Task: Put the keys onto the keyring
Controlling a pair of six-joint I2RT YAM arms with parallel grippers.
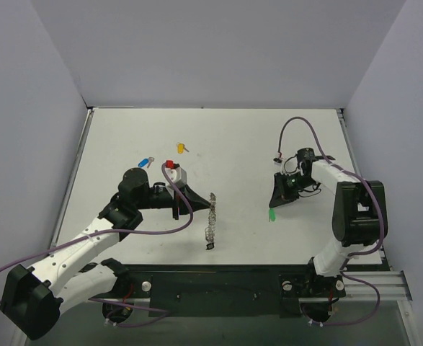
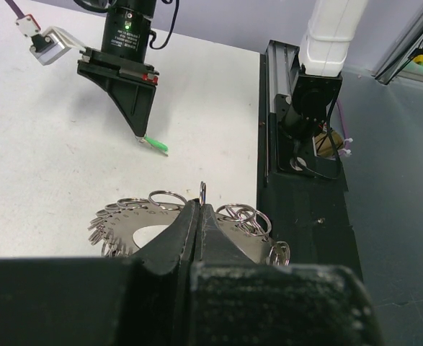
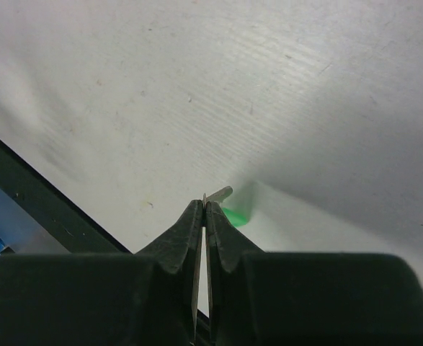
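Green key lies on the table with the right gripper closed where its silver blade joins the green tag, so lift gently and steer the blade toward one wire loop of the keyring, which the left gripper clamps upright mid-table.

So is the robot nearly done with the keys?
Not nearly. Done: no key clearly hangs on the keyring yet. In hand: the left gripper pinches the keyring, the right gripper pinches the green key. Left: threading it on, then the blue key and yellow key lying farther back.
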